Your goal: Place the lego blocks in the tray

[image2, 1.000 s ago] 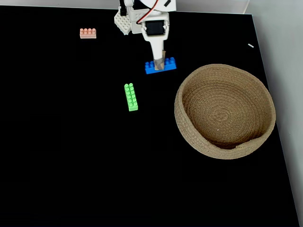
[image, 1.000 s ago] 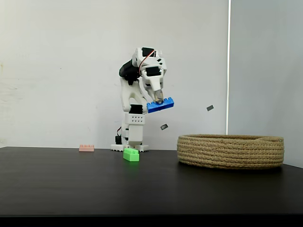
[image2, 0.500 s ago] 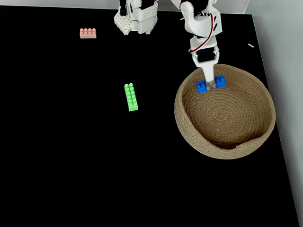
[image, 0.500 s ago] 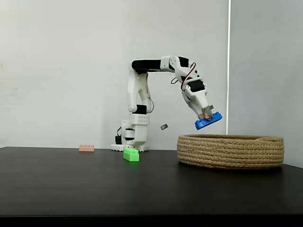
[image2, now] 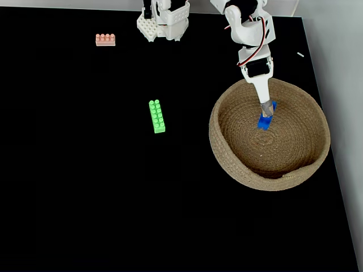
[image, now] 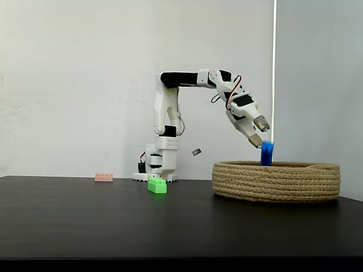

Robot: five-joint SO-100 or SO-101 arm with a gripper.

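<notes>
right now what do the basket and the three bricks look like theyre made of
The basket looks like coiled tan rope, matte and fibrous: ridged spiral rows show on wall and floor. The blue brick, green brick and pink brick look like smooth moulded plastic, with saturated colour and round studs visible on the green and pink ones.

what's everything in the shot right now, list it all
blue lego block: one, blue, turned on end just below the gripper, over the basket's inside
green lego block: one, bright green, on the table left of the basket in the top-down fixed view
pink lego block: one, pale pink, far left near the table's back edge
basket: one, tan coiled rope, right side of the table
table: one, black
arm: one, white, base at the back, reaching over the basket
gripper: one, open, above the basket
</notes>
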